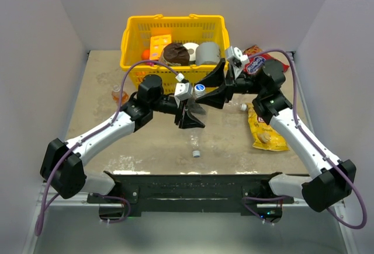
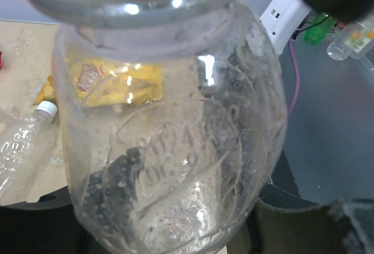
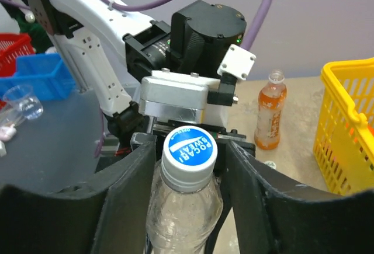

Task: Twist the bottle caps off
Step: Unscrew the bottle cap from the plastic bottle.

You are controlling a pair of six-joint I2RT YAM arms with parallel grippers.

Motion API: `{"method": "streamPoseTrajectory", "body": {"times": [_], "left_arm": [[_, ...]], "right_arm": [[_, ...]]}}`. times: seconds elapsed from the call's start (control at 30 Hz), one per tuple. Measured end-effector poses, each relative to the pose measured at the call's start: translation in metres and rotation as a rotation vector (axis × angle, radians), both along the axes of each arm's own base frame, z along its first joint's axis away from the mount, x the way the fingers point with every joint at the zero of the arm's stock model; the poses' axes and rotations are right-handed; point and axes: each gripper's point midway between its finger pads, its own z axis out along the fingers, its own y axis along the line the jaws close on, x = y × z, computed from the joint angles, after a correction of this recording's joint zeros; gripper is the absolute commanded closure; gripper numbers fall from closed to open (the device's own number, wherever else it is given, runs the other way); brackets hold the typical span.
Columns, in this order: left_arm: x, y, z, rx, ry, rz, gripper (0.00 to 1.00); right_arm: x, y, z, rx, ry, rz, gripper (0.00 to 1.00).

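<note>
My left gripper (image 1: 190, 111) is shut on the body of a clear bottle (image 2: 175, 149), holding it upright over the table's middle. In the left wrist view that bottle fills the frame. Its white cap with a blue face (image 3: 189, 153) sits on the neck between the fingers of my right gripper (image 3: 190, 144). The jaws stand open, with a narrow gap on each side of the cap. Another clear bottle (image 1: 196, 153) lies capped on the table in front. A third clear bottle (image 1: 242, 107) lies capped to the right. The orange bottle (image 1: 118, 94) stands at the left.
A yellow basket (image 1: 134, 38) holding rolls and a can stands at the back. A yellow snack bag (image 1: 266, 131) lies right of centre, under my right arm. A red packet (image 1: 260, 64) sits at the back right. Grey walls close in on both sides.
</note>
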Motion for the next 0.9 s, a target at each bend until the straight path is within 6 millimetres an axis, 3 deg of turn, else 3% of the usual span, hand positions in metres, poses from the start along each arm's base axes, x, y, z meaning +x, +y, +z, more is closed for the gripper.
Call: {"method": "streamPoseTrajectory", "body": {"times": [0.2, 0.43, 0.63, 0.9], "left_arm": [[0.009, -0.001, 0.003, 0.002, -0.017, 0.052, 0.73], [0.036, 0.0, 0.0, 0.029, -0.034, 0.204, 0.74], [0.064, 0.006, -0.003, 0.066, -0.032, 0.373, 0.74], [0.076, 0.01, -0.006, 0.083, -0.016, 0.457, 0.74]], "right_arm": [[0.01, -0.009, -0.005, 0.013, 0.064, -0.06, 0.23], [0.008, -0.019, 0.023, 0.083, 0.021, -0.159, 0.23], [0.038, -0.032, 0.045, 0.182, 0.071, -0.39, 0.26], [0.069, -0.026, 0.021, 0.16, 0.199, -0.516, 0.37]]}}
